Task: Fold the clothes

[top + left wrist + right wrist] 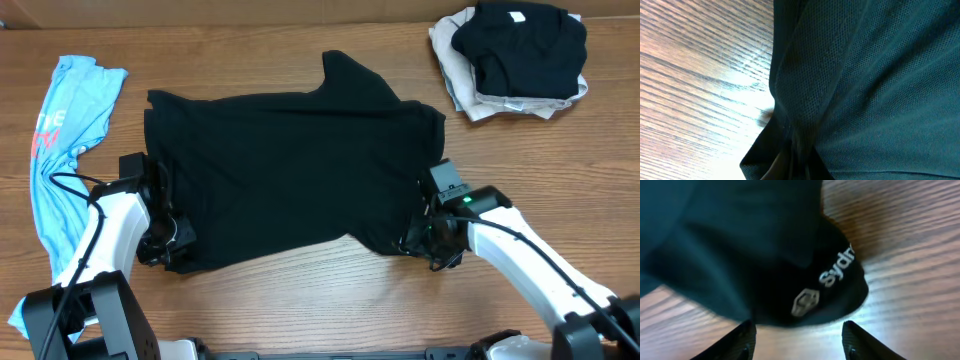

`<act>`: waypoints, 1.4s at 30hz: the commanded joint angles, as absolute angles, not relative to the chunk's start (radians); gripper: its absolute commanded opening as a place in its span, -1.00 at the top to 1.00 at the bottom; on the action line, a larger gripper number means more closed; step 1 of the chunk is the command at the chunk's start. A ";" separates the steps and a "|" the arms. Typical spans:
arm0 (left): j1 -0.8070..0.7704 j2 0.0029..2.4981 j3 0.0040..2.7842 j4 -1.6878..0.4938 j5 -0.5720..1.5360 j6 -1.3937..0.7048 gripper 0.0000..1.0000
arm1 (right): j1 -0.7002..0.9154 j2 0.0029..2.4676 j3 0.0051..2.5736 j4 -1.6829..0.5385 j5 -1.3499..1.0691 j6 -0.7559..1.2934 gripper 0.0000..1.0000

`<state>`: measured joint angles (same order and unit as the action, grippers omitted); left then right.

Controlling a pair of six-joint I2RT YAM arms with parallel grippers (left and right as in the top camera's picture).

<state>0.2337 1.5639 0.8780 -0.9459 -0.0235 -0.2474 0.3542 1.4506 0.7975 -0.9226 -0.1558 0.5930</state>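
A black T-shirt lies spread flat across the middle of the table. My left gripper is at its near-left corner, shut on the fabric; the left wrist view shows the black cloth bunched between the fingers. My right gripper is at the shirt's near-right corner, open, its fingers apart just short of a fold with white lettering. A light blue shirt lies crumpled at the left.
A stack of folded clothes, black on beige, sits at the far right corner. Bare wood table shows in front of the shirt.
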 commanded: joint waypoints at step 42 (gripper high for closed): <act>0.236 1.492 1.041 -1.294 0.158 -0.285 0.92 | 0.037 1.376 1.115 -1.353 -0.125 0.423 0.92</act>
